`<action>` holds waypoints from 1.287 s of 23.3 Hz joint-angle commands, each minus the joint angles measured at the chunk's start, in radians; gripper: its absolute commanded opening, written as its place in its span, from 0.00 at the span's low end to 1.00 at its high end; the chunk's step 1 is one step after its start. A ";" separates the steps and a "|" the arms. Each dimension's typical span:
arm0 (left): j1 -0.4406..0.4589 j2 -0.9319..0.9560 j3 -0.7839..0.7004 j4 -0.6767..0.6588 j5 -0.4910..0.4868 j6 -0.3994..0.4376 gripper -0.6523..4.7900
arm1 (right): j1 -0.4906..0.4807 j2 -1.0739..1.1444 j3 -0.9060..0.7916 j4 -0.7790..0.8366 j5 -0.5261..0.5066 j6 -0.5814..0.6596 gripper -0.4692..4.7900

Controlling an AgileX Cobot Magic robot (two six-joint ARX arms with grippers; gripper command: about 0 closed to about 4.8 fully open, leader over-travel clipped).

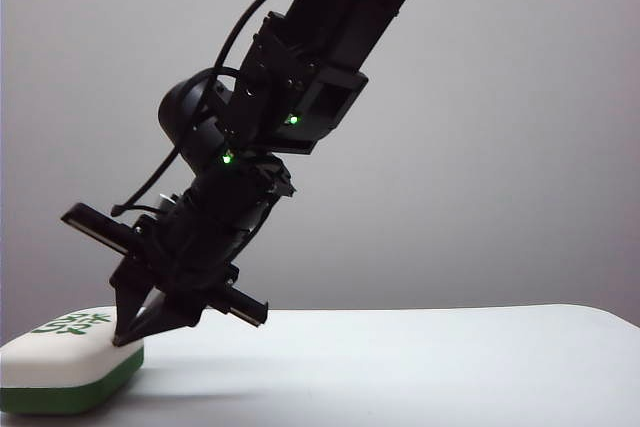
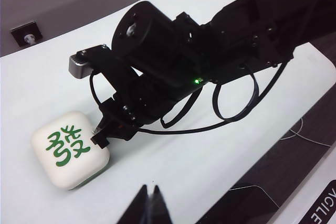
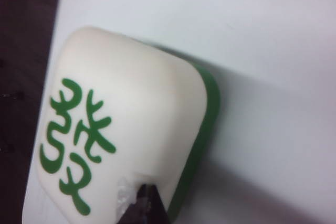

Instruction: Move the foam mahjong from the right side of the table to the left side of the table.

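Right arm: slants down from the upper right of the exterior view to the lower left, reaching across the middle, with green lights lit on its wrist joints and a black cable looping beside it.
Right gripper (image 1: 128, 335): tips point down and press on the top edge of the foam mahjong (image 1: 65, 362) – the fingers are drawn together to a narrow point, nothing between them.
Contact: in the right wrist view the dark tips (image 3: 147, 203) meet the cream top near one corner, beside the green character; the foam looks slightly dented there.
Foam mahjong: lies flat on the worktop (image 1: 420, 367) at the far left of the exterior view, near the front edge, green mark up, dark green layer underneath.
Left gripper (image 2: 150, 203): only its tips show in the left wrist view – closed to a thin point, empty, held above the worktop near its edge and apart from the block (image 2: 71, 148).
Left arm: not visible in the exterior view.
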 commanded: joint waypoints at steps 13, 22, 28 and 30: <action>0.002 -0.008 0.004 -0.043 -0.103 -0.003 0.11 | -0.043 -0.122 0.008 -0.243 0.108 -0.283 0.08; 0.003 -0.008 0.004 -0.097 -0.207 -0.046 0.11 | -0.132 -0.337 0.005 -0.440 0.109 -0.459 0.08; 0.003 -0.067 0.003 -0.122 -0.291 -0.036 0.11 | -0.227 -0.609 -0.144 -0.410 0.146 -0.509 0.08; 0.003 -0.159 -0.019 -0.076 -0.311 -0.037 0.11 | -0.277 -0.758 -0.298 -0.334 0.150 -0.502 0.08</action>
